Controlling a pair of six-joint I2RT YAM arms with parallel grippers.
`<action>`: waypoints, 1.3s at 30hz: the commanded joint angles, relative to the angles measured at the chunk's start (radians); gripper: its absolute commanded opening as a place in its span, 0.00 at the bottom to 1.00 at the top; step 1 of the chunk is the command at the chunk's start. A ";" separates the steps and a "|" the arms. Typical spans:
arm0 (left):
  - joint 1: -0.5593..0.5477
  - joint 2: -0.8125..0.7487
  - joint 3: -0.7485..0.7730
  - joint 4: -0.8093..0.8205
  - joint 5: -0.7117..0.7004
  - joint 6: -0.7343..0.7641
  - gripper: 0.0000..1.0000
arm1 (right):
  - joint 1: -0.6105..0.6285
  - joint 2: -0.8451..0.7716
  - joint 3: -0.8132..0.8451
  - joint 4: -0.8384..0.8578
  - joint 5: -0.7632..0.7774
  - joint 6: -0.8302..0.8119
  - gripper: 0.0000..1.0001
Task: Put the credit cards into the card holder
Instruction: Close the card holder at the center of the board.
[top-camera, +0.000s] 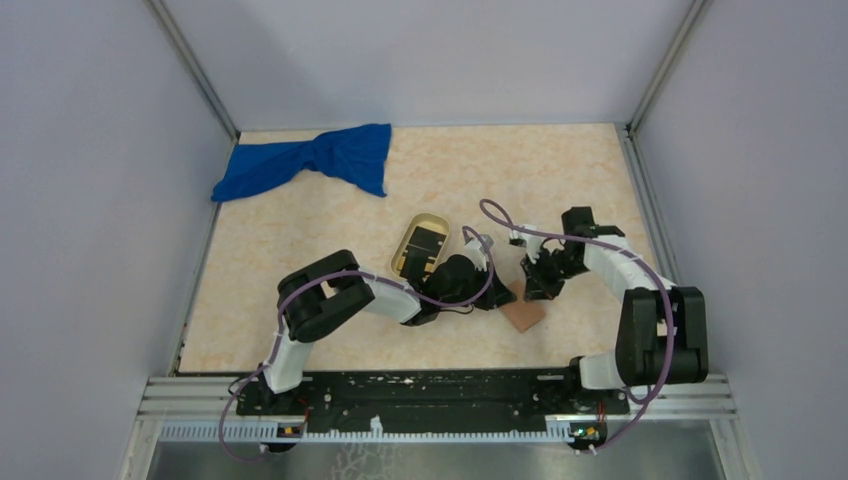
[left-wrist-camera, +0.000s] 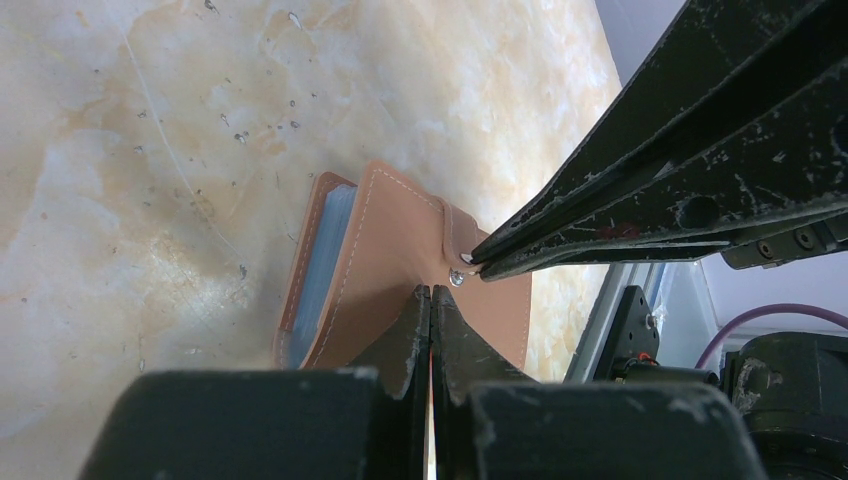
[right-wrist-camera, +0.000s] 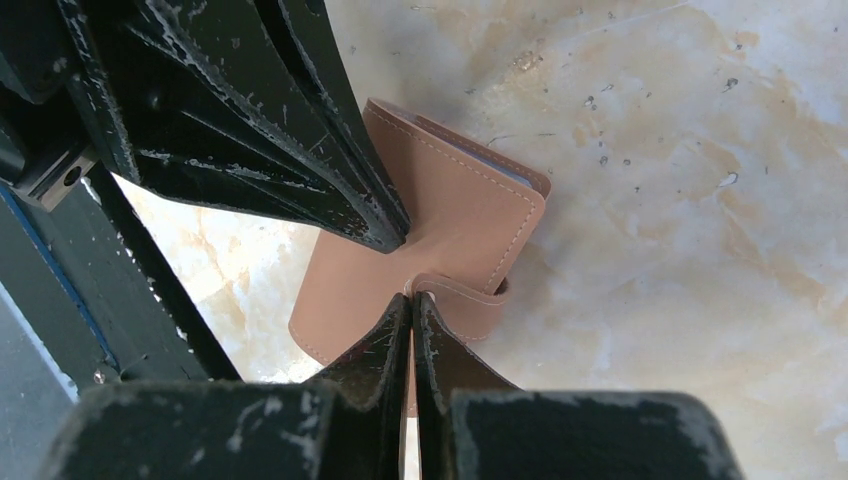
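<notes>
Left wrist view: the wallet (left-wrist-camera: 390, 250) is pinned beneath the closed, empty left tool (left-wrist-camera: 432, 296) (seemingly to steady it) while its clasp strap (left-wrist-camera: 458, 235) is pinched between the right tool's (left-wrist-camera: 478, 262) closed fingers.

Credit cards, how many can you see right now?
2: two black cards lie in the oval tray. Another may be hidden under them or the left arm.

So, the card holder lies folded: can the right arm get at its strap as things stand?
Likely yes: the right gripper, shut, has its tips at the strap; the left gripper presses the card holder beside it, not on it.
</notes>
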 joint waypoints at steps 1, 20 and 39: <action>-0.006 0.013 -0.004 0.011 -0.016 0.015 0.00 | 0.026 0.008 0.031 -0.008 -0.028 0.006 0.00; -0.007 0.012 -0.012 0.016 -0.017 0.014 0.00 | 0.044 -0.058 0.026 0.026 0.020 0.036 0.00; -0.008 0.012 -0.014 0.019 -0.026 0.013 0.00 | 0.045 -0.035 0.035 -0.002 0.019 0.027 0.00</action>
